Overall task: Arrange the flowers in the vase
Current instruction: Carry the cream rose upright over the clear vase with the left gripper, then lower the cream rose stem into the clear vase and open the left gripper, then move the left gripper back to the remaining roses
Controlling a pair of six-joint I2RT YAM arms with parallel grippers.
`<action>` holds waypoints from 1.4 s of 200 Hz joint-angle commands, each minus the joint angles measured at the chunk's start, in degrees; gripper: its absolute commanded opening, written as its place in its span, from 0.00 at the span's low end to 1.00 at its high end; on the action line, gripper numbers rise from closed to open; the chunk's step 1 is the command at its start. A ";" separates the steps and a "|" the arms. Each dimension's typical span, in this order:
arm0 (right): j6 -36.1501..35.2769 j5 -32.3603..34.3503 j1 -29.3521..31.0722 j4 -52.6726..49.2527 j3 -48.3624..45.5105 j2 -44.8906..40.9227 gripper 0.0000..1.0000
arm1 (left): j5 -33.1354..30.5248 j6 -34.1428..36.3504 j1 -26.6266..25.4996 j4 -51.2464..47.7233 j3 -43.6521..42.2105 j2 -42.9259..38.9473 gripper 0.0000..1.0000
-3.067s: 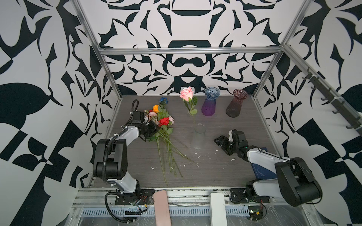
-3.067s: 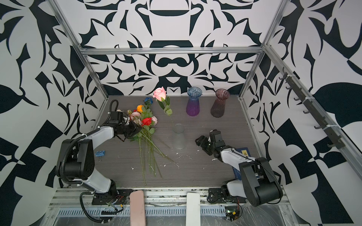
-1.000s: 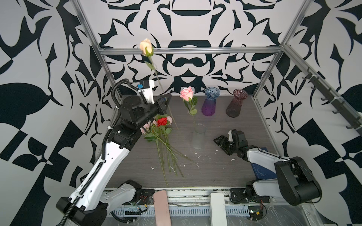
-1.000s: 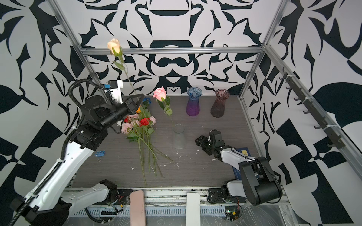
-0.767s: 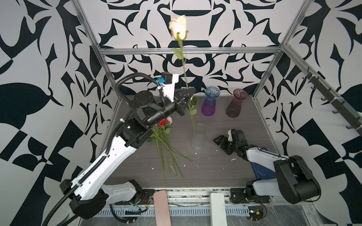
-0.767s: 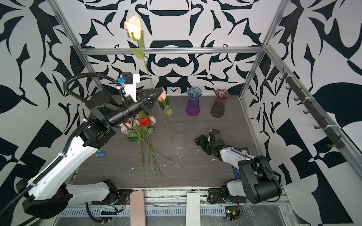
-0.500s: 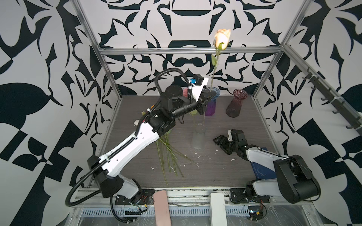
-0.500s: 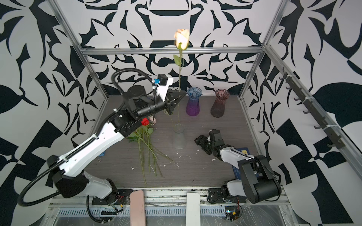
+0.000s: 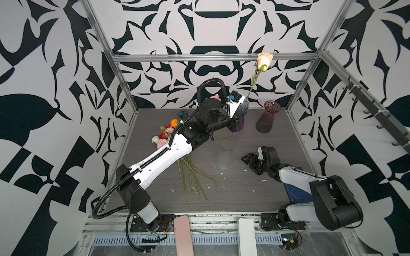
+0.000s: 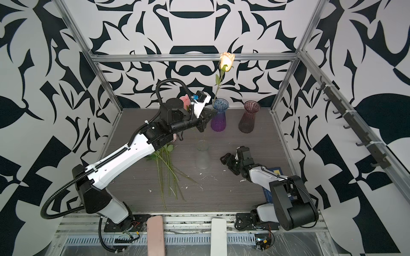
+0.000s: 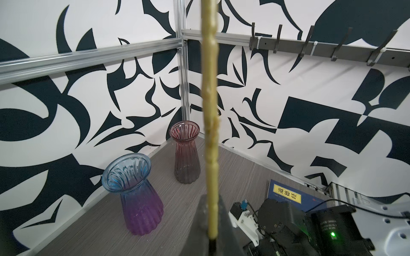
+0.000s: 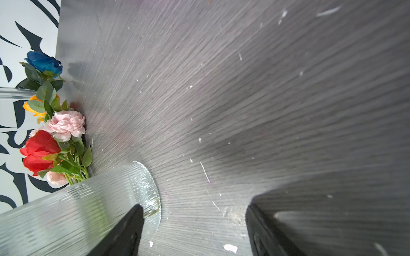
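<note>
Cream rose (image 9: 264, 61) pinched by its stem in the left pincer (image 10: 209, 113), upright over the clear vase (image 9: 225, 157) mid-tabletop (image 9: 244, 195): liable to snag the narrow mouth and topple it, right pincer (image 9: 250, 156) spread beside, gripping nothing.

Glossy ribbed glass: clear vase (image 12: 88, 210), also fluted shiny glass on blue-purple vase (image 11: 137, 195) and maroon vase (image 11: 186, 155). Matt grey wood-grain tabletop (image 12: 244, 88), brushed metal frame rail (image 11: 88, 57). Cloth-like petals on pink carnation (image 12: 65, 125), rough matt plastic stem on cream rose (image 11: 210, 133).

Three vases (image 10: 248, 120), one book (image 11: 288, 195)
</note>
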 commanded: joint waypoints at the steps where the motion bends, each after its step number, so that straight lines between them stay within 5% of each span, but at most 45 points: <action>1: -0.63 -0.18 -0.05 -3.48 0.12 1.54 0.77 | -0.76 -0.16 -0.23 -0.54 -0.08 -1.64 0.17; 25: -0.63 -0.09 -0.05 -3.51 0.19 1.50 0.77 | -2.15 -0.85 -0.23 -1.31 -1.17 -3.01 0.55; 52: -0.63 -0.02 -0.05 -3.65 0.21 1.55 0.77 | -3.58 -0.94 -0.23 -0.73 -2.96 -5.45 0.64; 166: -1.05 0.19 -0.05 -4.86 0.03 0.29 0.76 | -5.53 -9.24 -2.45 -3.95 -3.68 -16.83 0.64; 225: -0.64 -0.78 -0.05 -4.09 -2.50 -3.54 0.76 | -12.59 -31.17 -2.42 -5.73 -29.30 -43.34 0.55; 280: 1.05 2.96 3.35 -9.26 -7.27 -13.67 0.76 | -24.18 -47.51 -2.42 -29.02 -44.03 -60.55 0.43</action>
